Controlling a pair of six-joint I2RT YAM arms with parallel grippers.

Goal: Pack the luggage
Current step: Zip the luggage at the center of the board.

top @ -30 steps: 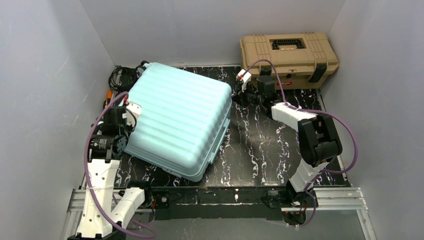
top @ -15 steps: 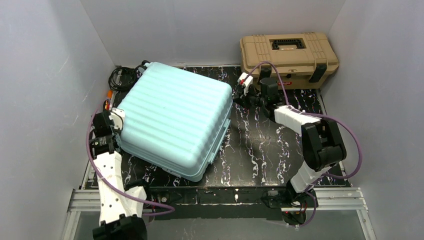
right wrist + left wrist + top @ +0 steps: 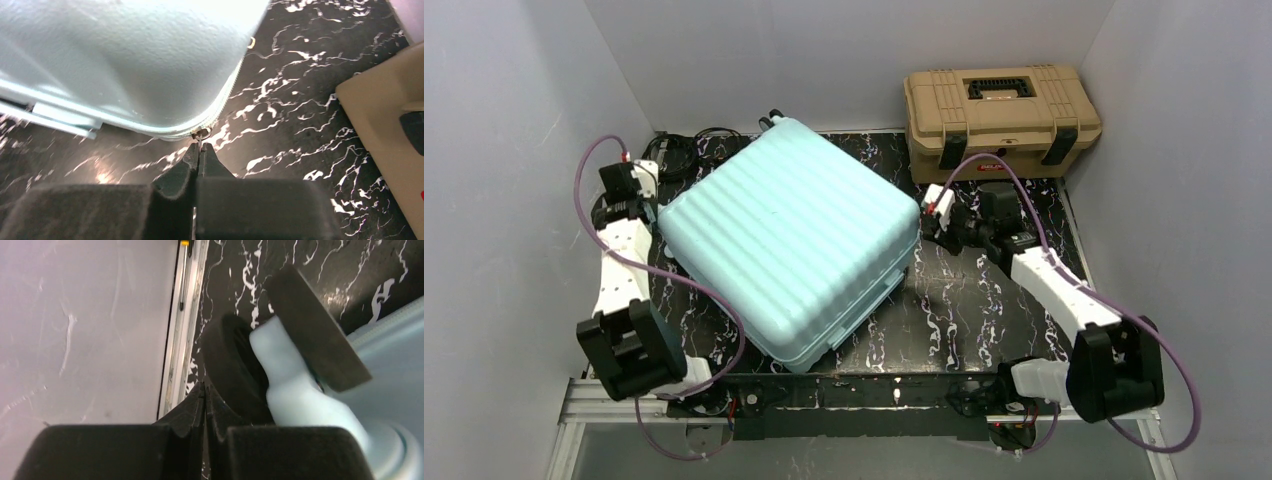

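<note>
The pale mint-blue ribbed luggage (image 3: 789, 235) lies closed and flat on the black marbled table, turned at an angle. My right gripper (image 3: 930, 228) is at its right corner, shut on the metal zipper pull (image 3: 201, 135) of the luggage (image 3: 125, 60). My left gripper (image 3: 636, 200) is at the luggage's left corner, shut and empty, its tips (image 3: 204, 390) beside a black wheel (image 3: 232, 372) on its mint-blue mount (image 3: 295, 390).
A tan toolbox (image 3: 1001, 108) with black latches stands at the back right; its edge shows in the right wrist view (image 3: 385, 125). Black cables (image 3: 686, 148) lie at the back left. Grey walls enclose the table on three sides.
The luggage has turned and shifted to the right and toward the back. My left gripper moved toward the back along the left wall; my right gripper moved nearer and right with the zipper pull.
</note>
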